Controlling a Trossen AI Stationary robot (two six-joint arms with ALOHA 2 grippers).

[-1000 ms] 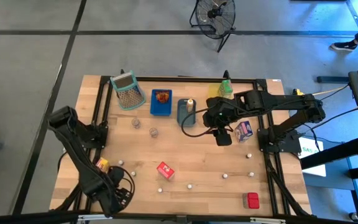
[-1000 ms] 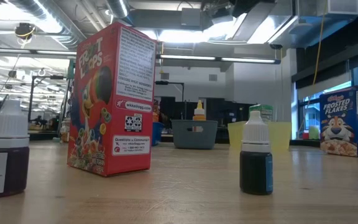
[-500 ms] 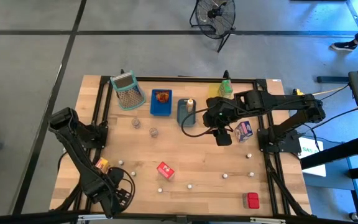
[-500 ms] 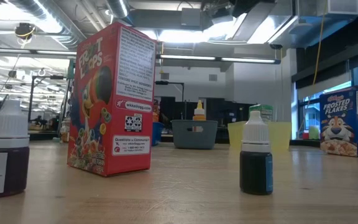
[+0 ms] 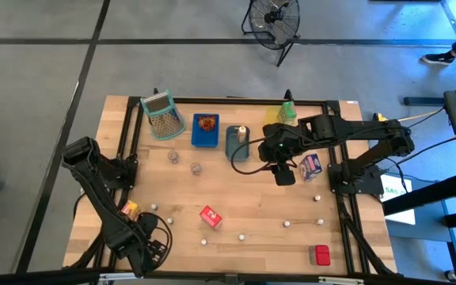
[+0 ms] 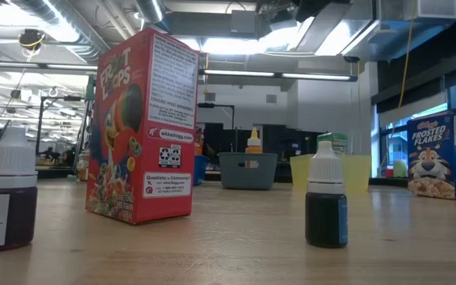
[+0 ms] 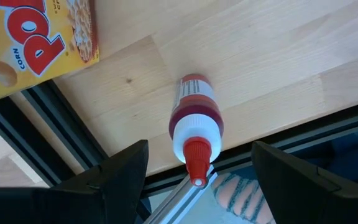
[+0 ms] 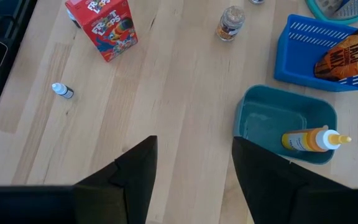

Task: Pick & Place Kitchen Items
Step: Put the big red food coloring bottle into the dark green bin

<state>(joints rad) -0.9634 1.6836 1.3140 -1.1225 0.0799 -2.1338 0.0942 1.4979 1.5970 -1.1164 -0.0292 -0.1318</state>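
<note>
Two end effectors, both spread and holding nothing. I have the right end effector (image 5: 284, 176) hovering mid-bench, the grey tray (image 5: 237, 142) with its bottle (image 8: 314, 139) at its ten o'clock. The left end effector (image 7: 199, 171) hangs at the bench's seven o'clock edge over a red bottle (image 7: 192, 115) by the yellow carton (image 5: 130, 209). My worry: a clumsy descent could tip that bottle off the bench (image 5: 260, 206).

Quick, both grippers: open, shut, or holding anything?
Left gripper: open, holding nothing, over a red-capped bottle at the table edge.
Right gripper: open, holding nothing, above the table beside the grey tray.
</note>
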